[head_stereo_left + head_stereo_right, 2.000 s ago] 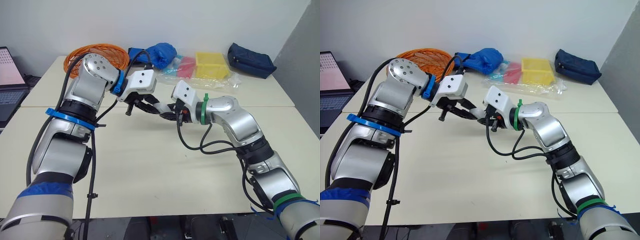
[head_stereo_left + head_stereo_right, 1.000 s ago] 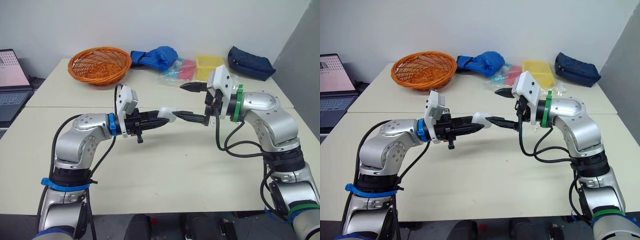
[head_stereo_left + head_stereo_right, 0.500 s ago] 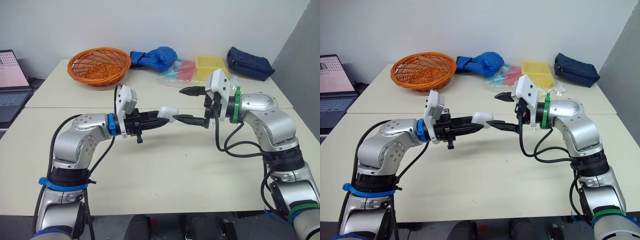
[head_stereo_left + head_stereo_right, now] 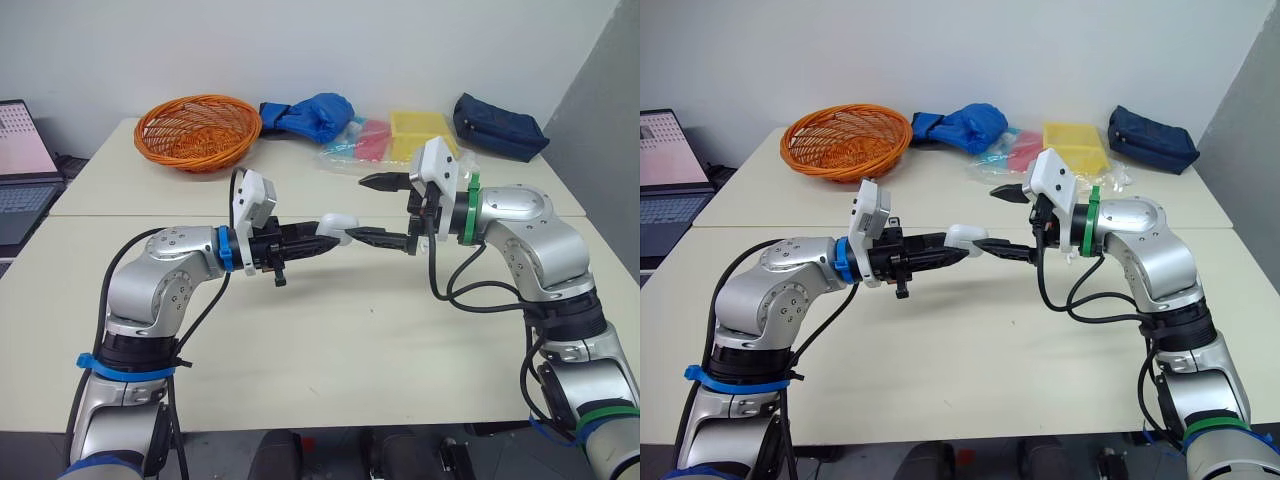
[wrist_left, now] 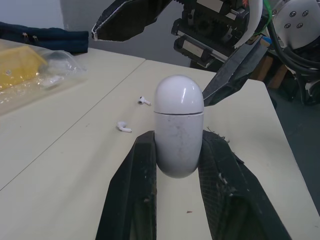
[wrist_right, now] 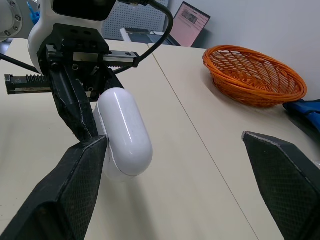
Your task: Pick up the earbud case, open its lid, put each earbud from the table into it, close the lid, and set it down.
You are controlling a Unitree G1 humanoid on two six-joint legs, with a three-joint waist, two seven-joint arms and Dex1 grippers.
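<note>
The left gripper point(image 4: 943, 248) clamps the lower half of the white earbud case point(image 5: 178, 131), lid closed, in the air above the table point(image 4: 350, 330). The right gripper point(image 4: 375, 210) gapes wide, with one fingertip just beside the lid. One earbud point(image 5: 145, 100) and a second earbud point(image 5: 123, 127) lie near each other on the table.

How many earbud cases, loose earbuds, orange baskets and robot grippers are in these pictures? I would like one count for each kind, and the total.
Earbud case: 1
Loose earbuds: 2
Orange basket: 1
Grippers: 2 (left gripper, right gripper)
Total: 6
</note>
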